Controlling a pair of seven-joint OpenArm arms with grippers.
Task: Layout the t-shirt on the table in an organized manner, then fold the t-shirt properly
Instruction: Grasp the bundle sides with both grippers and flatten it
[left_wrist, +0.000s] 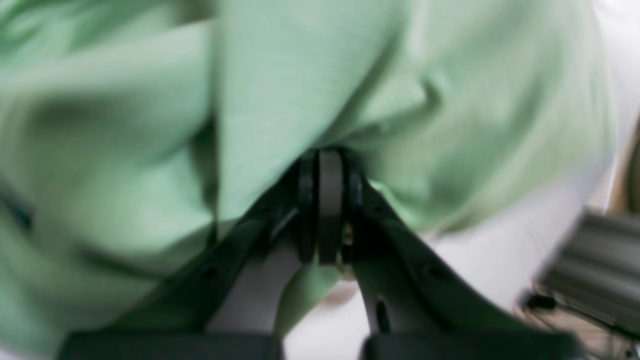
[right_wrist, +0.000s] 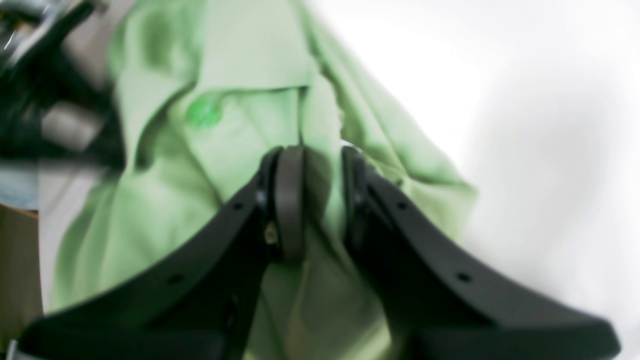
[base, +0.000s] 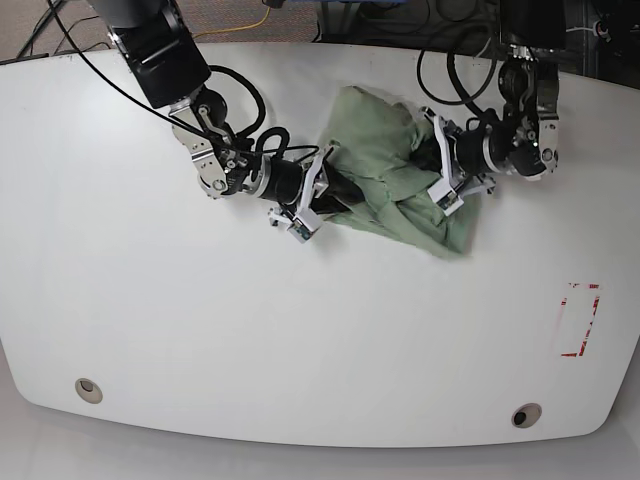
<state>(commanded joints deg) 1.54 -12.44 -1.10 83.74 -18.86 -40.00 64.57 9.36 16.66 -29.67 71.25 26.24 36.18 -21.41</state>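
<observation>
Two claws are gripping one shirt (base: 385, 175): left claw (left_wrist: 327, 210) and right claw (right_wrist: 312, 200) pinching folds; only the base view is showing two grommet holes (base: 88, 389) in the tabletop (base: 200, 330).

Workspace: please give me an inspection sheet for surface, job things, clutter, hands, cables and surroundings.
Surface: white table, glossy, two grommet holes near the front edge, red tape rectangle at one side.
Job things: green shirt bunched and wrinkled at the far middle, not laid flat.
Clutter: nothing seen.
Hands: left hand shut on shirt; right hand shut on a fold of shirt, on the opposite side.
Cables: black cables loop along both arms; more lie beyond the far edge.
Surroundings: dark floor and equipment behind the table, details unclear.
</observation>
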